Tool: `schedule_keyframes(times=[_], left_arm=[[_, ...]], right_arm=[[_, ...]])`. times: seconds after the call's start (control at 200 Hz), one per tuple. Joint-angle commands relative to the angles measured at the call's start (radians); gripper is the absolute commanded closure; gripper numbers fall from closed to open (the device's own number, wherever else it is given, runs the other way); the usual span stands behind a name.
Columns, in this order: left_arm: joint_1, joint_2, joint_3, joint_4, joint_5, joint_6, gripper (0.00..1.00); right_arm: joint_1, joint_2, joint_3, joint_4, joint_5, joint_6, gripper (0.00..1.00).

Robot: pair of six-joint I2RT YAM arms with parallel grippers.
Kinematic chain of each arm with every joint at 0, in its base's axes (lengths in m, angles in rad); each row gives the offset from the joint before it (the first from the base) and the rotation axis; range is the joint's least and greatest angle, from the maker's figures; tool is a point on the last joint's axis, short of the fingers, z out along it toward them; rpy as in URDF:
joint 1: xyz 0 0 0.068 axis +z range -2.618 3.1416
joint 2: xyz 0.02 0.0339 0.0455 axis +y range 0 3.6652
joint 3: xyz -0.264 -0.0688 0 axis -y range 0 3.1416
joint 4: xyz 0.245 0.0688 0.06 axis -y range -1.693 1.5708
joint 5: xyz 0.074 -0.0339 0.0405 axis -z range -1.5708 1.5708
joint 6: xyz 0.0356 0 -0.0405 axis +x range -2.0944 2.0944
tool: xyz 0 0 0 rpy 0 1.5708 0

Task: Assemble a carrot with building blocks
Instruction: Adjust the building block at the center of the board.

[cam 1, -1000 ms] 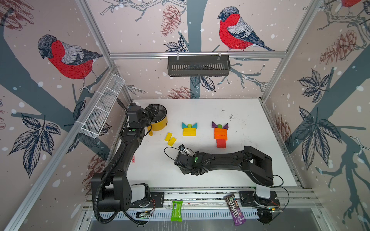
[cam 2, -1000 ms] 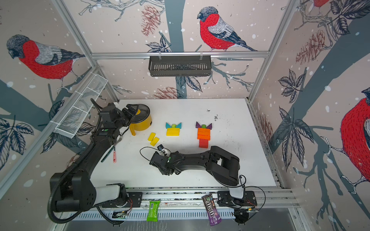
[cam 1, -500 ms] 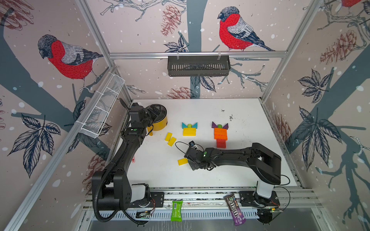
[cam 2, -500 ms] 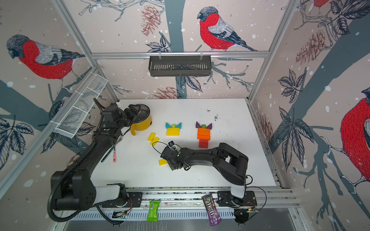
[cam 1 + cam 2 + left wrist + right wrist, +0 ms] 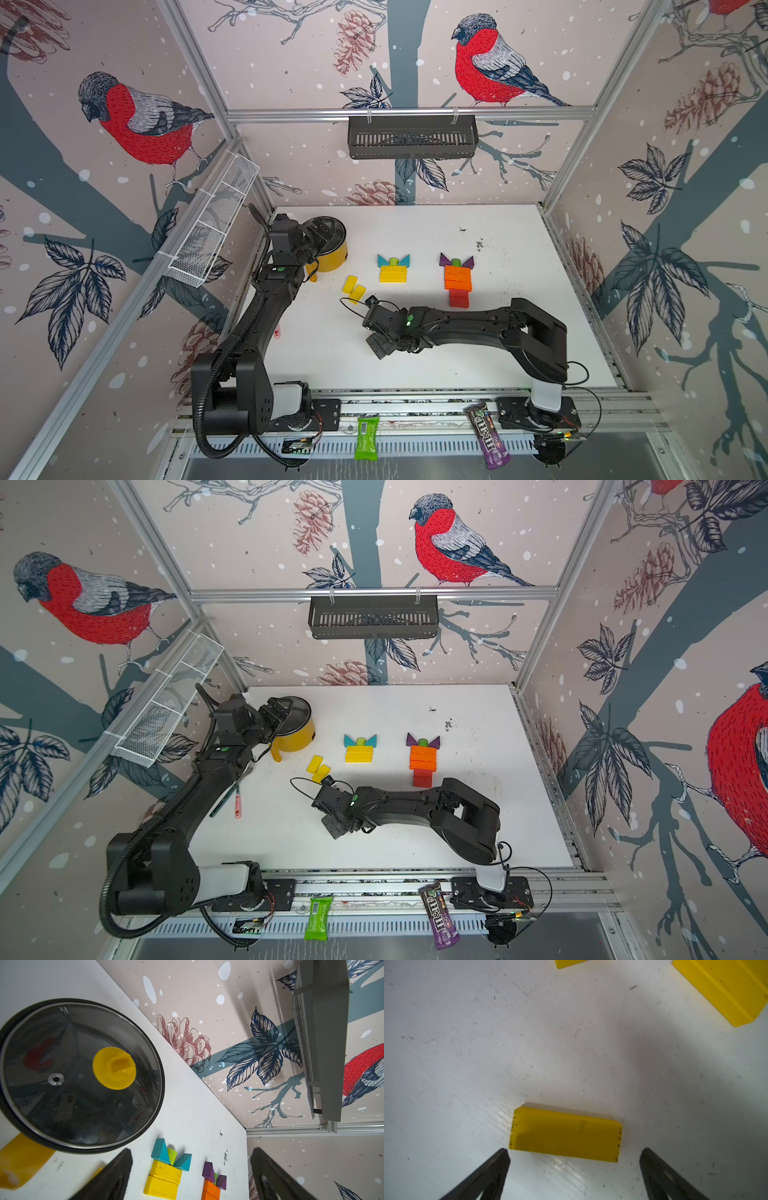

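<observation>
- The right gripper (image 5: 574, 1150) hangs empty, jaws wide, just short of a loose yellow bar (image 5: 565, 1134) lying flat on the tabletop (image 5: 467, 1043).
- The bar sits slightly skewed between the tips. I'd square the wrist, advance until it is centred, then close on its short ends.
- It likely extends the unfinished yellow carrot (image 5: 392, 274) at its near end.
- The left gripper (image 5: 320, 230) gapes empty above the pot lid (image 5: 83, 1076).

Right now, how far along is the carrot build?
Done: the orange-and-red carrot, with purple triangles, looks finished. The yellow carrot has teal triangles, a green cube and only two bars. In hand: nothing gripped; the right arm's open jaws line up on a flat yellow bar. Left: that bar and two loose yellow bars.
</observation>
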Motion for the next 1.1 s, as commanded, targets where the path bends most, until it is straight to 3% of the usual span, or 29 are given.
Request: schedule_keyframes(times=[0.0,0.305,0.685,1.091], left_arm=[[-0.003,0.002,0.007,0.023,0.004,0.000,0.10],[-0.005,0.008,0.004,0.025,0.008,-0.004,0.10],[-0.010,0.008,0.004,0.027,0.008,-0.004,0.10],[-0.015,0.016,0.004,0.027,0.008,-0.003,0.10]], right_arm=[[-0.003,0.032,0.032,-0.006,-0.047,-0.030,0.01],[0.003,0.057,0.017,0.008,-0.059,0.043,0.01],[0.010,0.021,0.011,-0.027,0.091,0.104,0.01],[-0.018,-0.004,-0.039,0.008,0.068,0.140,0.01]])
